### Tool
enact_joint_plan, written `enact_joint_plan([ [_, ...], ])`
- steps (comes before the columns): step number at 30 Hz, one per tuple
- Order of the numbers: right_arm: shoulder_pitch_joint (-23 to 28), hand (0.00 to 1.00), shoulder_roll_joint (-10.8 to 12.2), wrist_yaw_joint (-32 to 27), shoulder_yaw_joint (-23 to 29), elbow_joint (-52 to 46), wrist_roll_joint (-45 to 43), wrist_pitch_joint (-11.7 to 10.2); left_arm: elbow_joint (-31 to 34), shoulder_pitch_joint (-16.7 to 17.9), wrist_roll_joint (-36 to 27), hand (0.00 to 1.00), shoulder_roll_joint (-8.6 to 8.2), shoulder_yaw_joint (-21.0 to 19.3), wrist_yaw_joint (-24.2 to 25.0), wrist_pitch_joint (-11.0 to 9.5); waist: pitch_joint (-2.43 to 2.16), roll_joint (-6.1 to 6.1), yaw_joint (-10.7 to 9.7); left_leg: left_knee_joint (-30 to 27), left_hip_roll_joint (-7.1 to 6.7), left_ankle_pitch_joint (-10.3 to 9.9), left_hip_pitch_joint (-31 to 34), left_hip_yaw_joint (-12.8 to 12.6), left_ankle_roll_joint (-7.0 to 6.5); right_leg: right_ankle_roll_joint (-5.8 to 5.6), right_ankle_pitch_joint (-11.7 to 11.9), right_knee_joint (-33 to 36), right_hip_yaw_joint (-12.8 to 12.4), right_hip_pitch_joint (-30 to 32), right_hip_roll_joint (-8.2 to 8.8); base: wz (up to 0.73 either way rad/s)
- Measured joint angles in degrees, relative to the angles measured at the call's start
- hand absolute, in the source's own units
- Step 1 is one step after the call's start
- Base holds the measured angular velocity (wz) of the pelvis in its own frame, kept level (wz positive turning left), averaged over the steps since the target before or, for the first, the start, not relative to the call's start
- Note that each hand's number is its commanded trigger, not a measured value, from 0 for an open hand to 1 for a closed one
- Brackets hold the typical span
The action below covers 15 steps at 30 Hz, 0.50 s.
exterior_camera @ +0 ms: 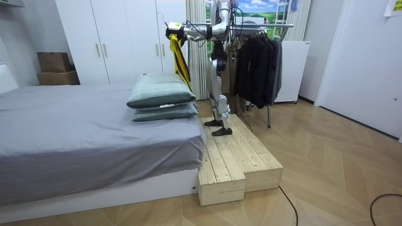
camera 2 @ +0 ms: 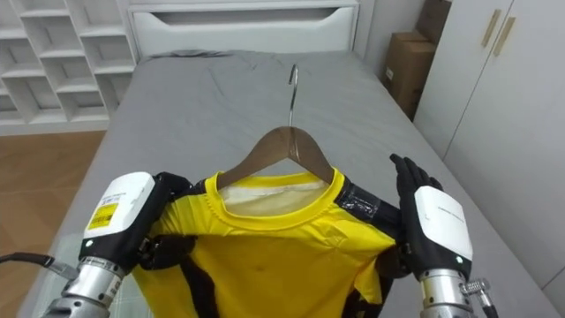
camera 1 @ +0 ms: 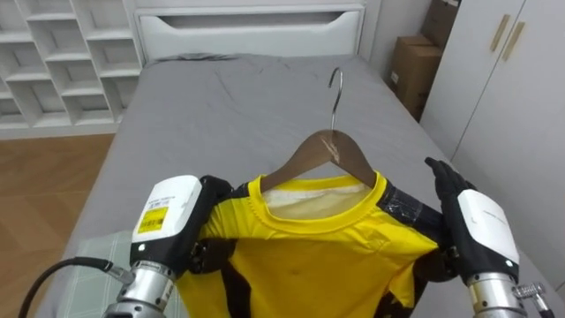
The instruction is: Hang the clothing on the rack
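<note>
One yellow shirt with black trim [camera 1: 322, 261] hangs on one brown wooden hanger with a metal hook [camera 1: 322, 152], lower centre of the frame, above one grey bed [camera 1: 221, 106]. Left hand [camera 1: 172, 216] holds the shirt's frame-left shoulder. Right hand [camera 1: 472, 221] presses the frame-right shoulder, fingers straight. Two grey-green pillows [exterior_camera: 162, 91] lie stacked on the bed.

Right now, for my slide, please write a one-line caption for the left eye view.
Yellow shirt on a wooden hanger, carried between left hand and right hand above the grey bed.
</note>
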<state>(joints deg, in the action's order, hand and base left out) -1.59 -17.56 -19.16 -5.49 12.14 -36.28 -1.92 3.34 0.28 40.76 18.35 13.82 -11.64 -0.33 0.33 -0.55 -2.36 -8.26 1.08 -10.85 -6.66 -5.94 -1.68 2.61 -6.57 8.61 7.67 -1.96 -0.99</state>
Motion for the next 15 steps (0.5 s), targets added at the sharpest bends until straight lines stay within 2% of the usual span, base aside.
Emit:
enact_joint_plan([
  [9, 0.0, 0.00, 0.0, 0.0, 0.0, 0.0, -0.1, 0.0, 0.0, 0.0, 0.1, 1.00, -0.02, 0.0, 0.3, 0.0, 0.11, -0.24, 0.4, 0.0, 0.02, 0.0, 0.0, 0.2, 0.00, -0.01, 0.0, 0.0, 0.0, 0.0, 0.00, 0.00],
  [15, 0.0, 0.00, 0.0, 0.1, 0.1, 0.2, -0.1, -0.1, 1.5, 0.0, 0.5, 1.00, 0.00, 0.0, 2.3, 0.0, 0.10, -0.33, 0.8, 0.0, 0.02, 0.0, 0.1, 0.0, 0.00, 0.00, 0.0, 0.1, 0.0, 0.1, 0.00, 0.00],
])
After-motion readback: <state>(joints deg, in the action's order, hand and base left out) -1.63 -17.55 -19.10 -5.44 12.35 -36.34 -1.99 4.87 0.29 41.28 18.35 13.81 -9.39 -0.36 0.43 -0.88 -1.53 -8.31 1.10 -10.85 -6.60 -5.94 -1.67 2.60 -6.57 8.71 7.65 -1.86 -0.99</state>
